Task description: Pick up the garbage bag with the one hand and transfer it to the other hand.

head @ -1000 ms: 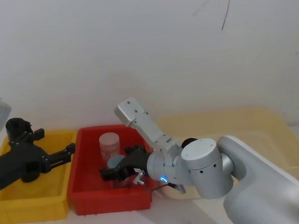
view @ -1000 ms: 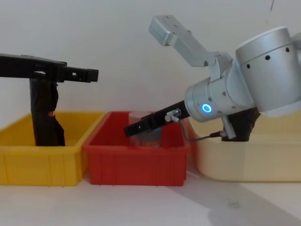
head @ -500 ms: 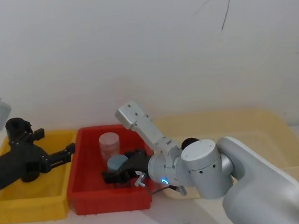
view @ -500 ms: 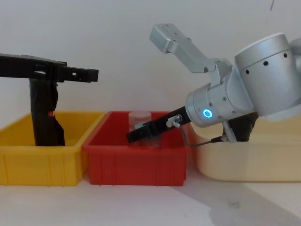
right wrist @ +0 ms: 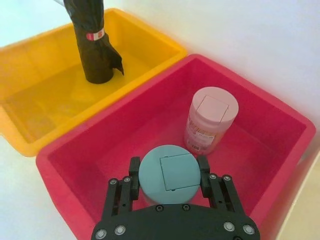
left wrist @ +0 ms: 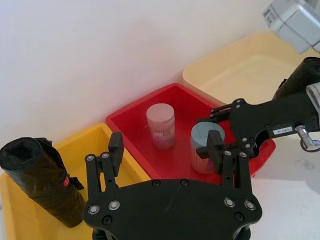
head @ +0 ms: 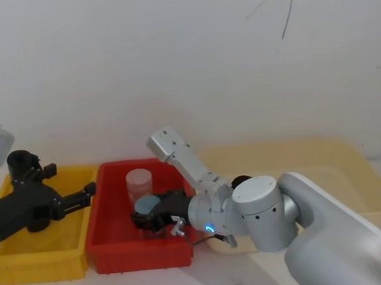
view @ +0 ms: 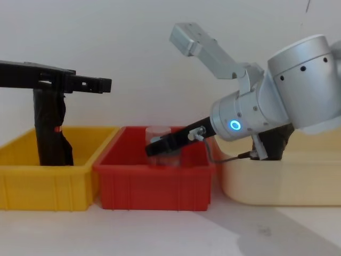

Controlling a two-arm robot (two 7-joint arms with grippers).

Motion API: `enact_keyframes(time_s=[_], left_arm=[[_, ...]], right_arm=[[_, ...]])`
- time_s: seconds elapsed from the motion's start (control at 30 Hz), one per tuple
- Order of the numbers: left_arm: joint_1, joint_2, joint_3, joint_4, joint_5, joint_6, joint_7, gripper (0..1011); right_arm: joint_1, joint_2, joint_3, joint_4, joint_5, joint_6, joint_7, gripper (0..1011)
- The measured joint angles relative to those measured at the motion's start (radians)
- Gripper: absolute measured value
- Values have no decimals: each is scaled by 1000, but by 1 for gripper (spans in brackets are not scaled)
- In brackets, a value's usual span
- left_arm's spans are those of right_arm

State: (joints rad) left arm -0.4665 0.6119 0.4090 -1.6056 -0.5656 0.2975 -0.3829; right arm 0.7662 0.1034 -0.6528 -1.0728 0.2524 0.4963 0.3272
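My right gripper (right wrist: 167, 186) reached down into the red bin (right wrist: 265, 112), fingers closed around a blue-lidded jar (right wrist: 168, 172). My left gripper (left wrist: 166, 152) hovered spread open above the yellow bin (head: 66, 250) beside it, where the garbage bag (left wrist: 42, 180) stood upright.

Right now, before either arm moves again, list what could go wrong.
1. The right tool sits around the blue-lidded jar in the red bin, away from the black bag roll. Lifting here may take the wrong thing or bump the pink jar beside it.
2. The roll stands upright in the yellow bin. The open left tool hangs near its top, not around it, so a sideways nudge could topple it.
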Motion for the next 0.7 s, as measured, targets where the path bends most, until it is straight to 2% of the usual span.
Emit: enact_keyframes(time_s=[0.33,0.5,0.7], left_arm=[[0,0,0,0,0,0,0,1001],[0,0,0,0,0,0,0,1001],[0,0,0,0,0,0,0,1001]], right_arm=[[-21,11,35,-73,11,11,-6,659],[-35,18,67,-128,26,14,-15,658],[-53,32,131,-217,55,12,-29,659]])
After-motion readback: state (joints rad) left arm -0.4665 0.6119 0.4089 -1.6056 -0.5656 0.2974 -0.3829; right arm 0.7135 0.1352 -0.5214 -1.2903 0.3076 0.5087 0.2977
